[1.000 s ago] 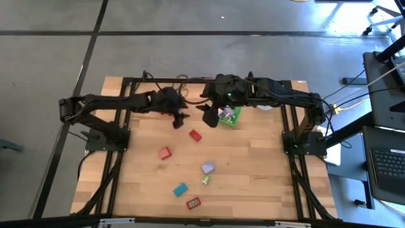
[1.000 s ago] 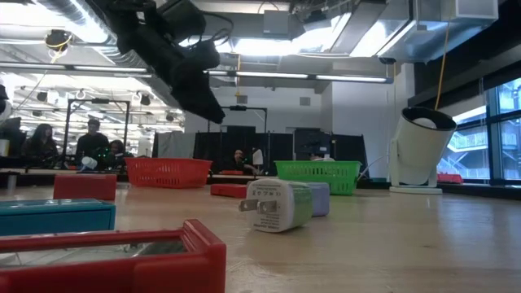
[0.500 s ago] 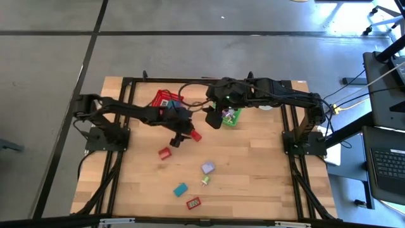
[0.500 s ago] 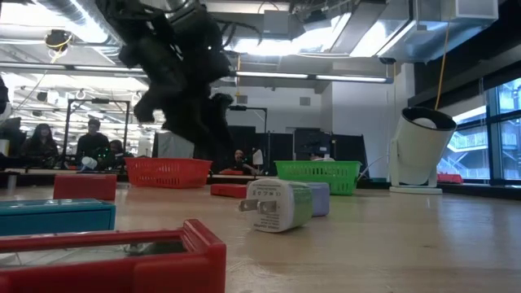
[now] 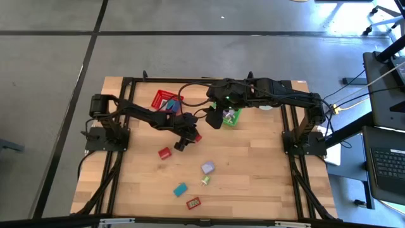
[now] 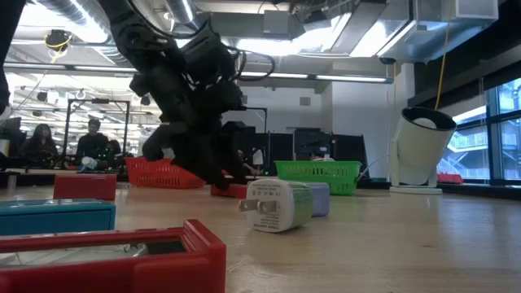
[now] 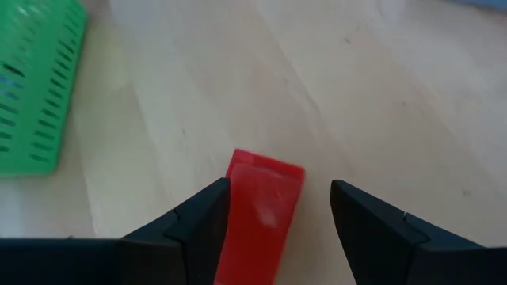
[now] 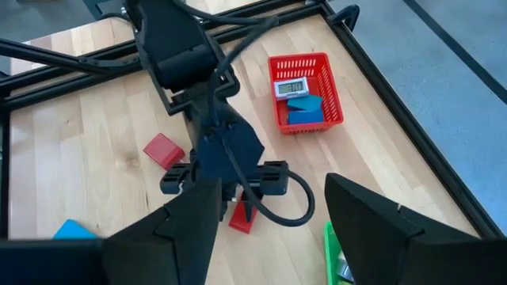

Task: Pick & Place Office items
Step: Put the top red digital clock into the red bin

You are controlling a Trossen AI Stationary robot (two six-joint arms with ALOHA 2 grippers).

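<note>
Beside the green basket (image 5: 233, 118):
Left gripper (image 7: 279, 207): fingers spread wide, straddling the red block (image 7: 260, 218), not gripping.
Right gripper (image 8: 269, 207): parted, empty, above that basket.
Red block: on the table (image 5: 253, 164).

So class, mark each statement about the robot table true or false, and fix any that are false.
1. The left gripper is open, with a red block between its fingers. True.
2. The red basket is empty. False: it holds a blue piece and a white piece with a display.
3. The right gripper is gripping a teal block. False: it is open and holds nothing, up by the green basket.
4. A white plug adapter lies on the table nearest the low camera's centre. True.
5. The red block under the left gripper sits inside the green basket. False: it lies on the bare table, beside that basket.
</note>
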